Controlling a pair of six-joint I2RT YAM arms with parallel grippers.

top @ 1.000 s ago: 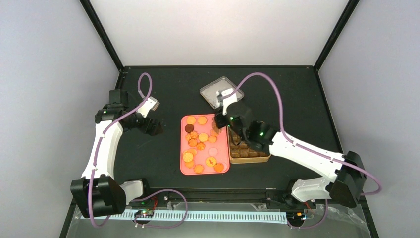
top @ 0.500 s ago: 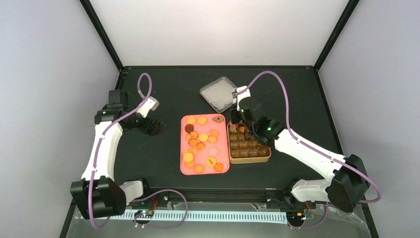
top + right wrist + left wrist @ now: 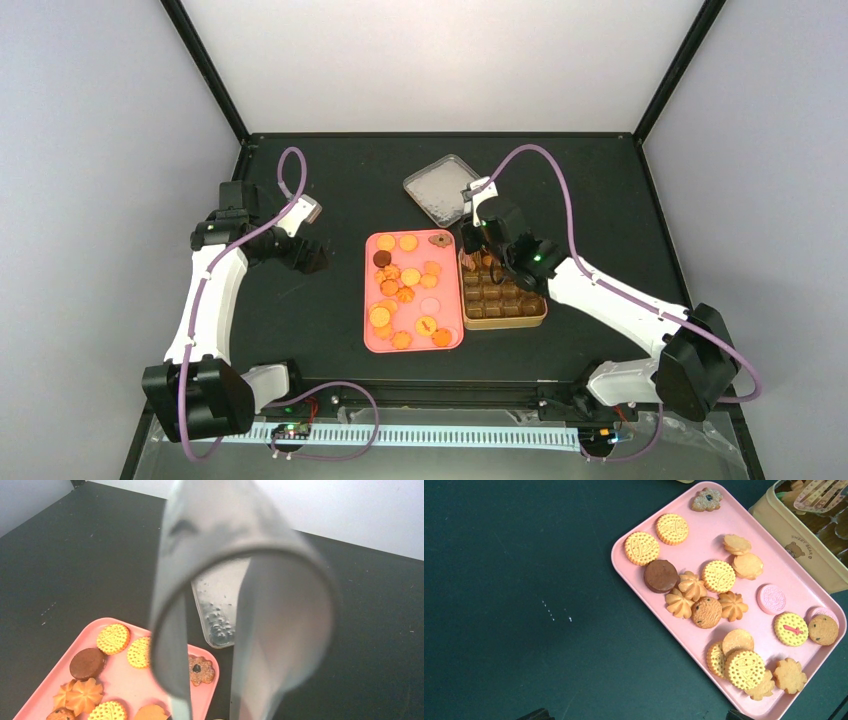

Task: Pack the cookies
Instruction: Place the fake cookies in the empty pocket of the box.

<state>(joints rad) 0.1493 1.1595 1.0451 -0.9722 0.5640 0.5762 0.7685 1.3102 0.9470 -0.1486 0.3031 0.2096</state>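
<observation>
The cookies (image 3: 405,285) lie loose on a pink tray (image 3: 372,345): mostly golden rounds and rosettes, one dark brown, a few pink. In the left wrist view the cookies (image 3: 706,612) spread over the tray (image 3: 704,525). My right gripper (image 3: 480,243) is shut on metal tongs (image 3: 280,630) and hangs over the far end of the tan divided box (image 3: 505,318). The tong tips (image 3: 819,492) reach into that box (image 3: 809,555). My left gripper (image 3: 315,258) stands open left of the tray, nothing between its fingers.
The box's grey lid (image 3: 440,187) lies on the black table beyond the tray and shows again as the lid (image 3: 217,605) behind the tongs. A brown flower cookie (image 3: 201,670) sits in the tray's far right corner.
My right gripper carried the tongs rightward from the tray's far right corner to the box's far end. The left arm has not moved.
</observation>
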